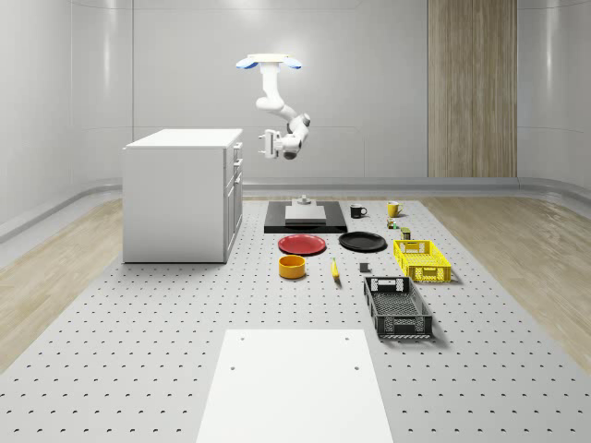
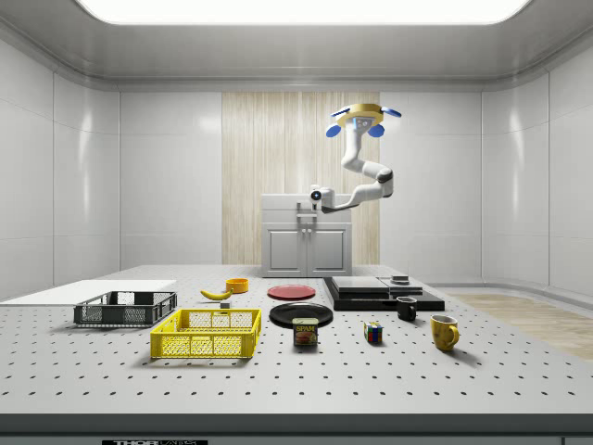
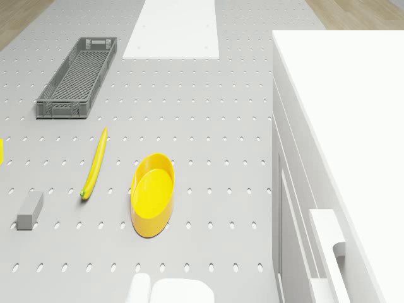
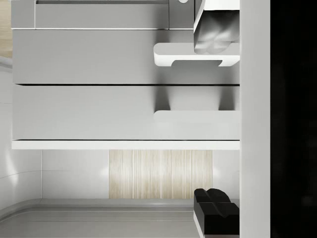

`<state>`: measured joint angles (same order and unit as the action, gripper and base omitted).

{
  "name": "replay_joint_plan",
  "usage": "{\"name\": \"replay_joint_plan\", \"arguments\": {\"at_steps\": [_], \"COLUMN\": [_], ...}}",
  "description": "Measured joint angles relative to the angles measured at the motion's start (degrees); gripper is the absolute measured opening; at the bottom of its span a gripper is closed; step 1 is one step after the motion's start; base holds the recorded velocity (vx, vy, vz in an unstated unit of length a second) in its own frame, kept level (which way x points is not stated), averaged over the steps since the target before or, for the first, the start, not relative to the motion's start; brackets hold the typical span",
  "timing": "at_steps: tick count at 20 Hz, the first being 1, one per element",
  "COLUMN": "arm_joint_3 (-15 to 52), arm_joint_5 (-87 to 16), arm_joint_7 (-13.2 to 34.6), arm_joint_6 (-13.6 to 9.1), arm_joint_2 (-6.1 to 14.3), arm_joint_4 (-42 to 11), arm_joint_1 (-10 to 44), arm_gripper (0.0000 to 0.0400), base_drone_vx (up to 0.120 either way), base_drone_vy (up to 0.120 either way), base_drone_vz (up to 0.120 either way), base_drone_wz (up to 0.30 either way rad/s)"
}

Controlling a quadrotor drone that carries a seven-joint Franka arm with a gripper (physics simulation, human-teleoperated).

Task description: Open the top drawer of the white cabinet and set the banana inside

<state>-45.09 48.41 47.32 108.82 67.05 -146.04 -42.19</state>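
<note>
The fingers [image 4: 215, 124] stand wide apart; one finger [image 4: 216, 35] is at one side and the other [image 4: 216, 213] is far from it at the other side; they hold nothing; the top drawer handle [image 4: 195, 116] is still ahead of the fingertips, not yet between them, and no finger touches it; the top drawer [image 4: 99, 111] is shut, and so is the one under it; in the whole-scene view the fingers [image 1: 265, 143] are just beside the front of the white cabinet [image 1: 180, 198], up near its top; the arm [image 1: 277, 106] bends up from there to the drone [image 1: 269, 63]; the drone hovers high in the air, beside the cabinet and over the tabletop [image 1: 138, 314]; the banana [image 3: 95, 163] lies flat on the tabletop, well apart from the cabinet; a yellow bowl [image 3: 152, 202] is near the banana, between it and the cabinet; a small gray block [image 3: 29, 211] lies on the banana's other side; a dark gray basket [image 3: 77, 77] lies farther off; in the whole-scene view a red plate [image 1: 302, 244] and a black plate [image 1: 362, 242] lie side by side, and a yellow basket [image 1: 422, 259] is near them.
</note>
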Motion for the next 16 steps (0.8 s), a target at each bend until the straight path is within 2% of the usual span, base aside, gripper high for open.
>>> {"name": "replay_joint_plan", "arguments": {"at_steps": [8,16], "arm_joint_3": [4.0,8.1], "arm_joint_5": [4.2,9.3], "arm_joint_7": [-1.5,-3.6], "arm_joint_6": [4.8,9.6], "arm_joint_2": [-1.1,-3.0], "arm_joint_4": [-2.3,-3.8], "arm_joint_1": [-1.7,-3.9], "arm_gripper": [0.0400,0.0400], "base_drone_vx": [0.000,0.000], "base_drone_vy": [0.000,0.000], "base_drone_vz": [0.000,0.000], "base_drone_wz": [0.000,0.000]}}
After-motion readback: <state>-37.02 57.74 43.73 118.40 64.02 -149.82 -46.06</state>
